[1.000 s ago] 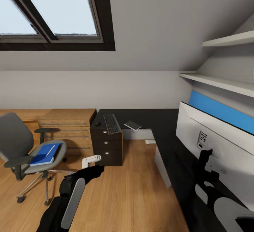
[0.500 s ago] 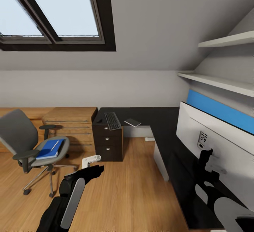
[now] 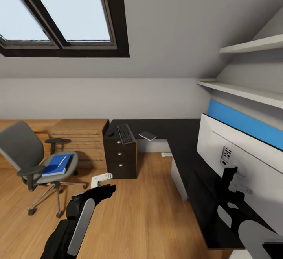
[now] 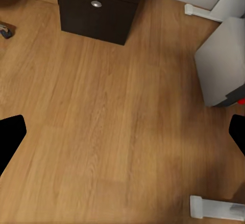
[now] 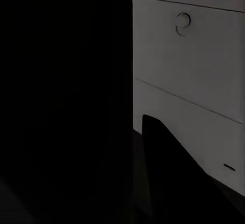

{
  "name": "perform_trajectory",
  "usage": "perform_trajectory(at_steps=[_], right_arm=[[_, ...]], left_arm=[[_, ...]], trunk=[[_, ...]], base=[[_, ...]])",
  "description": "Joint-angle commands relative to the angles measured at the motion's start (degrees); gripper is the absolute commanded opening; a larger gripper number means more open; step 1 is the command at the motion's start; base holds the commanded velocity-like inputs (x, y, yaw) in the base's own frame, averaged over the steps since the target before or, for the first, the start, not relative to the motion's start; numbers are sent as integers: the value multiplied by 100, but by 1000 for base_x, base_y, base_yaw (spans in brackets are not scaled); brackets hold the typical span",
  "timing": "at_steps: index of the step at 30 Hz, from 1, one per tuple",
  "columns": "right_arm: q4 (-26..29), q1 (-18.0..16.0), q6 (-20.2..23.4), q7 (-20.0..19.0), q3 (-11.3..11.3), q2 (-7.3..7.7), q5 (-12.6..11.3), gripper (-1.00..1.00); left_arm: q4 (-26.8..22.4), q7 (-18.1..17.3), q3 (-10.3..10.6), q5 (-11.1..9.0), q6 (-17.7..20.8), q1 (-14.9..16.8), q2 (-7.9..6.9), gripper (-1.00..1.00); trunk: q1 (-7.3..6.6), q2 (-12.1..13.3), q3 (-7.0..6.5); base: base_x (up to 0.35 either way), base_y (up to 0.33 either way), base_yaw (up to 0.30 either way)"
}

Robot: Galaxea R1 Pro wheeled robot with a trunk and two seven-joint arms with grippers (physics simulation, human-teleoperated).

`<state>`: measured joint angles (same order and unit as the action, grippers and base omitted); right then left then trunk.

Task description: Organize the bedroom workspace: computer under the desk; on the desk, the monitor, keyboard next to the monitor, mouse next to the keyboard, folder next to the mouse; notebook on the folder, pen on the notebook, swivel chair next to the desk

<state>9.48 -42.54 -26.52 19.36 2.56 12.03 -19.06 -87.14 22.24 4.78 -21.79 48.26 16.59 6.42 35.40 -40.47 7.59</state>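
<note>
The grey swivel chair stands on the wood floor at the left. On its seat lies the blue folder with the white pen on top. The black desk runs along the back and right. The keyboard and the small grey notebook lie on it. The monitor stands on the desk at the right, pale back toward me. A light grey box, likely the computer, sits under the desk. My left gripper hangs open over the floor. My right gripper is raised by the monitor's back.
A black drawer unit with round knobs stands under the desk's left end, next to a wooden chest. White desk feet rest on the floor. White shelves hang above the monitor. Open wood floor lies between chair and desk.
The whole view has shifted as the camera moved: chair, chest and drawers now sit slightly further right and smaller. Both arms keep their places in the picture.
</note>
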Motion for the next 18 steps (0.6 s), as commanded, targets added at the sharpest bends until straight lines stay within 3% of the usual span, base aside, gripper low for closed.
perform_trajectory(at_steps=[1,11,12,18], right_arm=[[10,-9,-20,15,104,1,13,-100],[10,-9,-20,15,106,1,18,-100],[10,-9,-20,15,109,1,17,100],[10,-9,-20,15,107,0,21,100]], left_arm=[[-5,58,4,-58,12,6,0,100],[-5,61,5,-62,16,4,0,100],[-5,61,5,-62,22,7,0,100],[-5,61,5,-62,23,7,0,100]], trunk=[[4,-9,8],[4,-9,8],[4,-9,8],[4,-9,8]], base=[[267,0,0],[189,0,0],[10,0,0],[3,0,0]])
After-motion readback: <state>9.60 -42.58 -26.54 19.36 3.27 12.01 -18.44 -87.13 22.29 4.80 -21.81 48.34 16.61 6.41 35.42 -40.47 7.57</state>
